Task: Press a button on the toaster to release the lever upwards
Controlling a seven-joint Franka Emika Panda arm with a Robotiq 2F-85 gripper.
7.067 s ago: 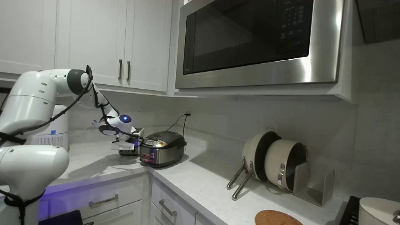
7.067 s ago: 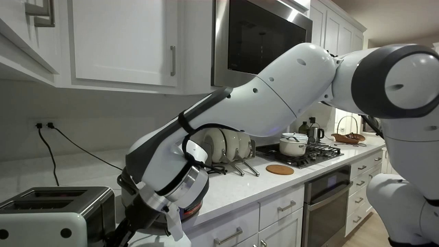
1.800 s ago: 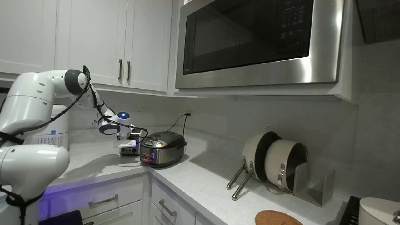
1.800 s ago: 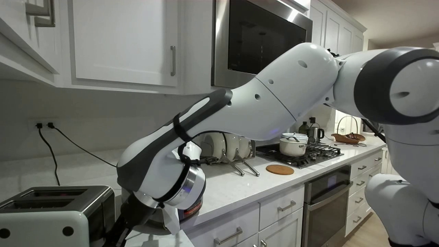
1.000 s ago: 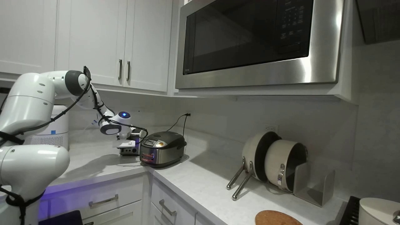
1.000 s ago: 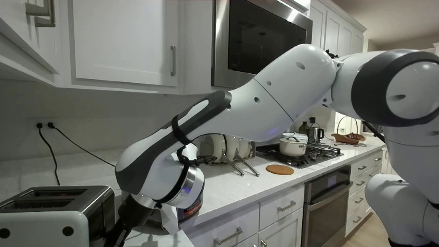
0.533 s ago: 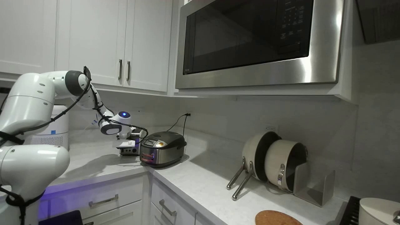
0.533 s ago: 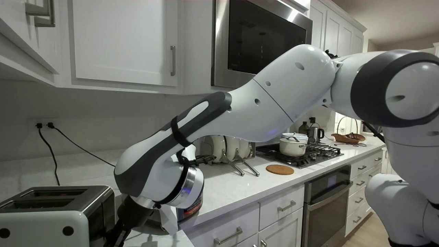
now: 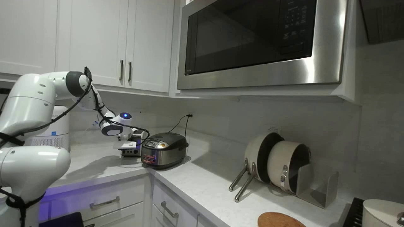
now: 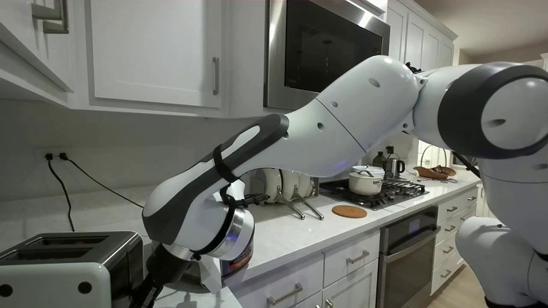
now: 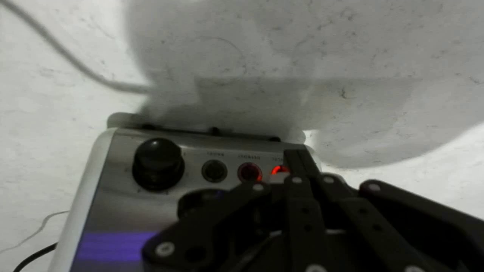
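The toaster (image 10: 64,273) stands at the lower left of an exterior view; in another exterior view it (image 9: 131,153) is partly behind my wrist. In the wrist view, its brushed-steel control panel (image 11: 124,211) faces the camera. The panel has a black knob (image 11: 158,162), a dark button (image 11: 214,170), a dim red-ringed button (image 11: 250,172) and a bright red-lit button (image 11: 279,170) labelled in part "CANCEL". My gripper (image 11: 300,160) is shut and empty, its tips over the right side of the red-lit button. I cannot tell whether they touch it. The lever cannot be clearly made out behind my gripper.
A rice cooker (image 9: 164,151) stands close beside the toaster on the white counter. A white cylindrical appliance (image 9: 58,135) stands on the far side of my arm. Power cords (image 10: 64,192) run to the wall outlet. Upper cabinets (image 10: 154,55) hang above.
Since several seconds ago, my wrist has tilted and shifted slightly at the toaster's end, lower in an exterior view. Over the last second almost nothing has moved.
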